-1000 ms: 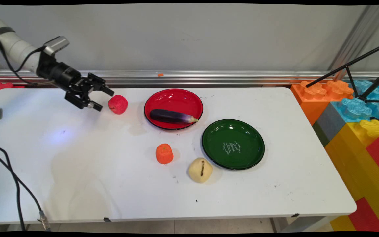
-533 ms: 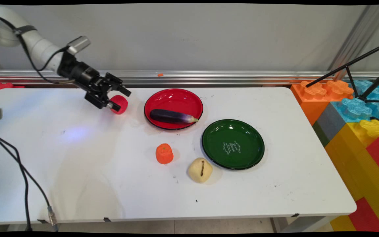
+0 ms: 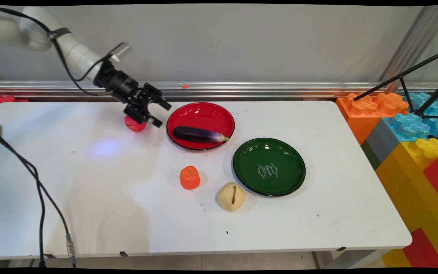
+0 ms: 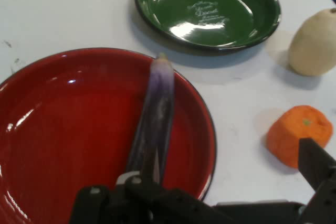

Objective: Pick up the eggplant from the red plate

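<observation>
While above the red apple (image 3: 134,125), end effector (image 3: 160,113) gapes open nr red plate (image 3: 226,114).

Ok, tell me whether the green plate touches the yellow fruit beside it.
Apart. In the main view a strip of white table shows between the green plate and the yellow fruit; the hand view shows the same gap.

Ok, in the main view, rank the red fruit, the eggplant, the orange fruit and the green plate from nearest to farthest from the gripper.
1. Red fruit: just below-left of the gripper, partly hidden by it.
2. Eggplant: to its right, lying in the red plate.
3. Orange fruit: toward the table's near side.
4. Green plate: farthest, off to the right.
</observation>
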`<control>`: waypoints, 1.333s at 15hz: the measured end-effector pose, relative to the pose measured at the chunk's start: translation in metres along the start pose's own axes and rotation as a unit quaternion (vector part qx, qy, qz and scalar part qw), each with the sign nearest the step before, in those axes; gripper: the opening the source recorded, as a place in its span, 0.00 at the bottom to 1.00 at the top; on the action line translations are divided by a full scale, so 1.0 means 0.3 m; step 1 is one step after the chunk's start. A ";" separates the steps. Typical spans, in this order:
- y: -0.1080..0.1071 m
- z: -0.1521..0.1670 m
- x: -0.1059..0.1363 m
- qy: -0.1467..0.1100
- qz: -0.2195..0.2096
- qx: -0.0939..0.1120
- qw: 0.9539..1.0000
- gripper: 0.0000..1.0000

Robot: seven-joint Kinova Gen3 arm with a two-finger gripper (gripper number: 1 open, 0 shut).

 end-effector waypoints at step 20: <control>-0.149 0.291 0.048 -0.061 -0.015 -0.002 0.998 1.00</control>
